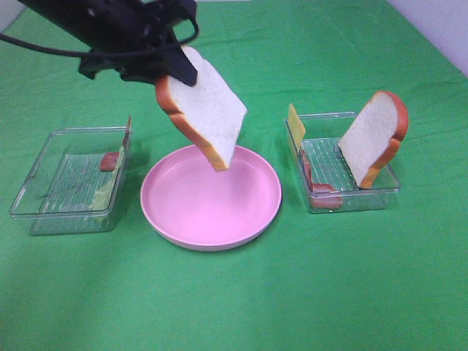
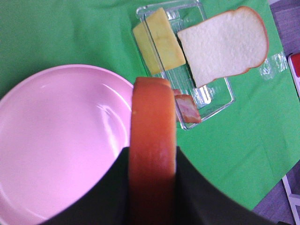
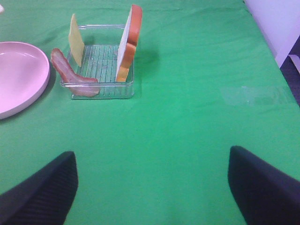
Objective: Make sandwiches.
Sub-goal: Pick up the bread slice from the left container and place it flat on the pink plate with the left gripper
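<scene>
My right jaws are spread wide, both fingers (image 3: 42, 190) hanging over bare green desk (image 3: 178, 117) with nothing between them. Ahead of them sits the right tray (image 1: 365, 199). It holds a bread slice (image 1: 373, 135) stood on edge and leaning, a cheese slice (image 1: 295, 124) upright at the wall nearest the plate, and bacon (image 1: 323, 194) draped at the front corner. The pink plate (image 1: 183, 212) lies in the middle of the desk, between the two trays. The left tray (image 1: 66, 219) has a bit of bacon (image 1: 110, 161) in it and what looks like pale lettuce (image 1: 102, 191). Farther back, my left jaws are pinching a second bread slice (image 1: 208, 110) by its crust. It hangs tilted above the plate's far rim, its lowest corner over the plate, not touching it.
</scene>
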